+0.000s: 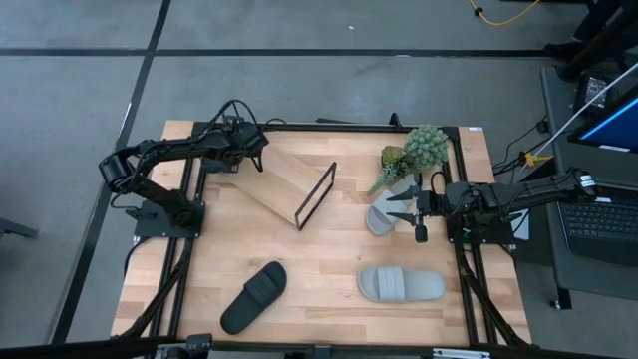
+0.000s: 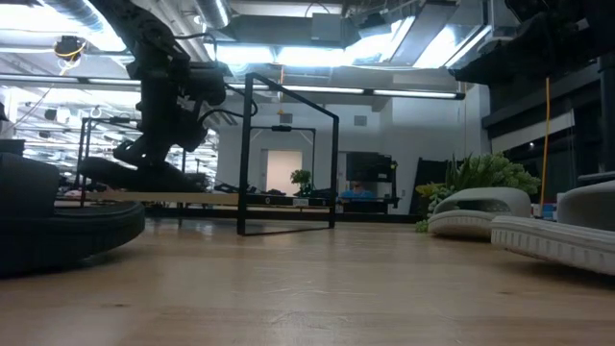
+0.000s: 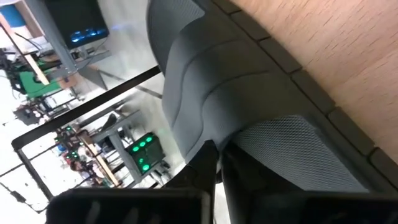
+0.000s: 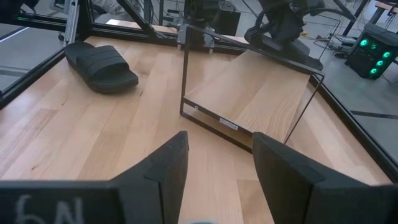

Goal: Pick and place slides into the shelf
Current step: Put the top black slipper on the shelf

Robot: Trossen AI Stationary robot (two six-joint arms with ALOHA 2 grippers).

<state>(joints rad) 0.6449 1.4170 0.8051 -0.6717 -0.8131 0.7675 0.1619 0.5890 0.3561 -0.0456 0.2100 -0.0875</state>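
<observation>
We see the left gripper (image 1: 247, 152) at the far end of the shelf (image 1: 284, 179), its fingers closed on a black slide (image 3: 249, 118) whose sole lies along the wooden board, apparently so the shoe can be set flat on the plank before release. From above that slide is almost wholly hidden under the arm; only the left wrist view shows the strap and sole clearly. The right gripper (image 4: 217, 162) waits well to the right of the shelf, fingers spread and empty, pointing toward the wire end loop (image 1: 317, 195). A grey slide (image 1: 389, 211) lies just beside it, partly covered by the arm, near a green plant (image 1: 414, 152). A second grey slide (image 1: 401, 285) and another black slide (image 1: 254, 295) sit on the table (image 1: 329, 254) in front of the shelf, not yet shelved. In the low view the shoes nearest the lens are cut off at both edges.
</observation>
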